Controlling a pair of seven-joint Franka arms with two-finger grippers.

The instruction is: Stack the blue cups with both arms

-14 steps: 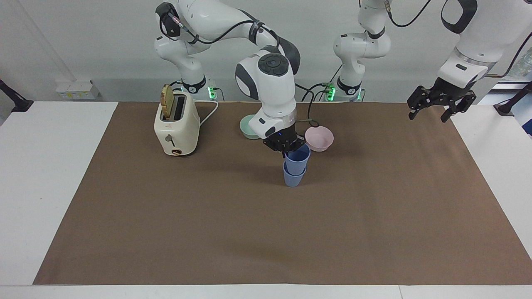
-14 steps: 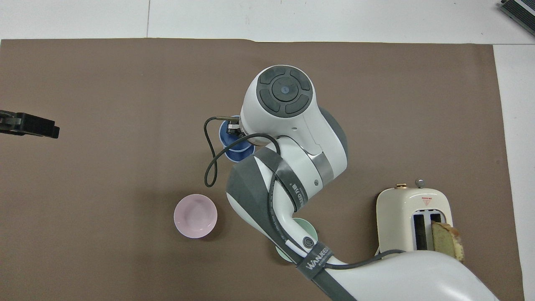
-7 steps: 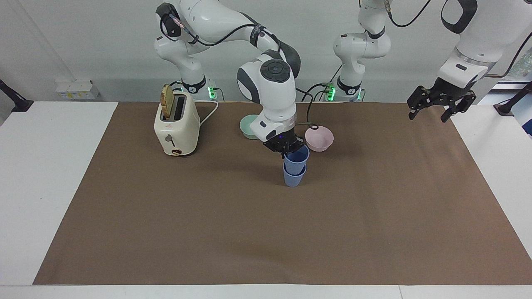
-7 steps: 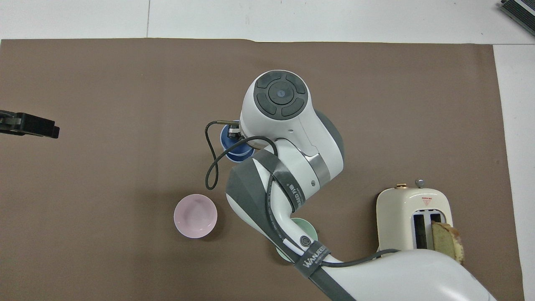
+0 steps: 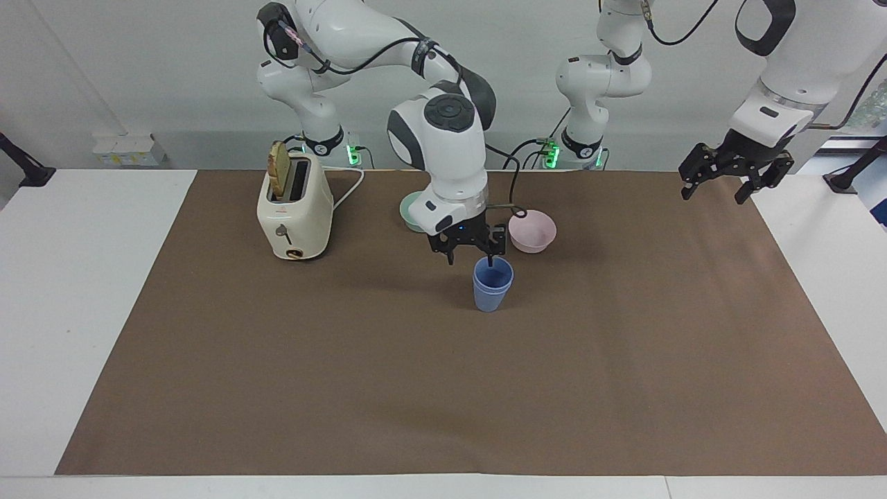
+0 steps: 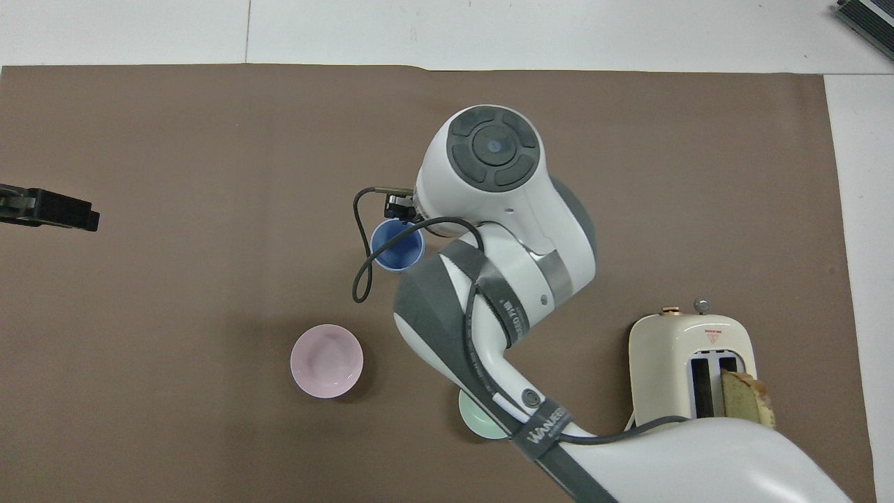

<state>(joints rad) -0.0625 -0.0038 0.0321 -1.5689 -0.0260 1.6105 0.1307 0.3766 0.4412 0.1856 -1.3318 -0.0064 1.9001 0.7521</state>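
Observation:
The two blue cups [image 5: 493, 285] stand nested as one stack on the brown mat, farther from the robots than the pink bowl; they also show in the overhead view [image 6: 397, 246]. My right gripper [image 5: 471, 256] is open just above the stack, one fingertip [image 5: 490, 261] at the top cup's rim, and it holds nothing. In the overhead view the right arm's wrist hides most of that gripper. My left gripper [image 5: 717, 184] is open and empty, raised over the mat's edge at the left arm's end; it also shows in the overhead view [image 6: 49, 209], and that arm waits.
A pink bowl [image 5: 532, 231] and a mint-green bowl [image 5: 414, 210] sit nearer to the robots than the cups. A cream toaster [image 5: 294, 208] with a slice of toast stands toward the right arm's end. The brown mat [image 5: 443, 388] covers the table.
The upper cup has dropped fully into the lower one. My right gripper has opened, let it go and risen a little. The left arm has not moved.

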